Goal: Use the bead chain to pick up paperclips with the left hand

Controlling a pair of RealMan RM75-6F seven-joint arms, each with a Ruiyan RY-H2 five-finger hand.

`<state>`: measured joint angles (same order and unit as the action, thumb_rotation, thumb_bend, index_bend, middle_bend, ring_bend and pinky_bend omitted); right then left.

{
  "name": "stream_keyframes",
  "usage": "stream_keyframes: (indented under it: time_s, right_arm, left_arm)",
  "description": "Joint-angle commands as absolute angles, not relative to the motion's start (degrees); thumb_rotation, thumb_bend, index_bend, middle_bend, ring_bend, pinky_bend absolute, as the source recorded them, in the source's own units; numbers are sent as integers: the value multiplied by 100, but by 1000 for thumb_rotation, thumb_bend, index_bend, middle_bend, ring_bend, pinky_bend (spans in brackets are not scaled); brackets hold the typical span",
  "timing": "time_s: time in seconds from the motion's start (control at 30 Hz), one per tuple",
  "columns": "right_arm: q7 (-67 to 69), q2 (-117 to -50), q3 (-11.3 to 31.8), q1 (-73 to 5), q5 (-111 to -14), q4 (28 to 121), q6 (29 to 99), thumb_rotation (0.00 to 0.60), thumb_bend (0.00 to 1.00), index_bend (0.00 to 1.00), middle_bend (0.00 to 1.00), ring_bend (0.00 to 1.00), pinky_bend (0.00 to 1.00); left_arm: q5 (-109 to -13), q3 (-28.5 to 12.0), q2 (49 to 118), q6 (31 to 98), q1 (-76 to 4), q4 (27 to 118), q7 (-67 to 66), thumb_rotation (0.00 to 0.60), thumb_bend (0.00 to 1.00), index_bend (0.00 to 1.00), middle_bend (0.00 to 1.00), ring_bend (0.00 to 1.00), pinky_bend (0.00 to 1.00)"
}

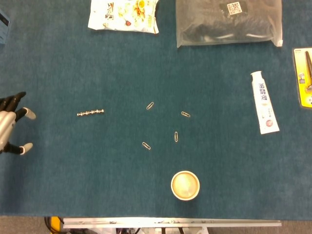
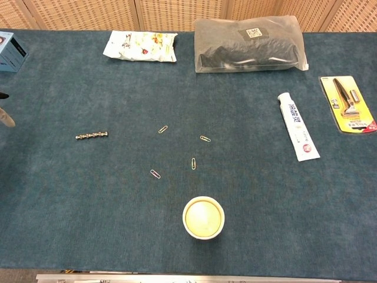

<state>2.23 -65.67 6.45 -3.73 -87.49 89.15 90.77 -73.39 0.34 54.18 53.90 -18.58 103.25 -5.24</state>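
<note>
Blue felt covers the desk [image 1: 58,58] edge to edge; the left robot hand [image 1: 10,127] shows only at the far left of the head view, fingers spread and holding nothing, so the step in hand looks like the approach, with nothing yet grasped; the right robot hand is out of sight in both views; the bead chain [image 1: 90,113] lies flat at centre left, well apart from that hand; four paperclips [image 1: 150,106] lie scattered loosely at mid-frame, right of the chain; next the hand likely needs to cross bare felt and pinch the chain; open room lies all along that path; the paper cup [image 1: 185,185] sits low, near the front edge, clear of it.
</note>
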Motion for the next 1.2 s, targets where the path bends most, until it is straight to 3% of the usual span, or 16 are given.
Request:
stream_keyframes:
  time_s: [0.03, 0.47, 1.2]
  right_arm:
    - [230, -6573, 659, -371, -8720, 8903, 9071, 600, 634, 438, 355, 202, 333]
    - [309, -6539, 717, -333, -8639, 8884, 9131, 600, 635, 440, 355, 202, 333]
    - [459, -6430, 842, -216, -8530, 8919, 9345, 600, 634, 440, 355, 202, 333]
  left_arm:
    - [-7034, -58, 5524, 5152, -2077, 10242, -647, 600, 187, 302, 0, 0, 47]
    - [-6040, -257, 6083, 4807, -2616, 9827, -1176, 600, 187, 322, 0, 0, 47]
    - [-5078, -271, 6896, 4968, -3237, 9647, -2082, 600, 187, 329, 0, 0, 47]
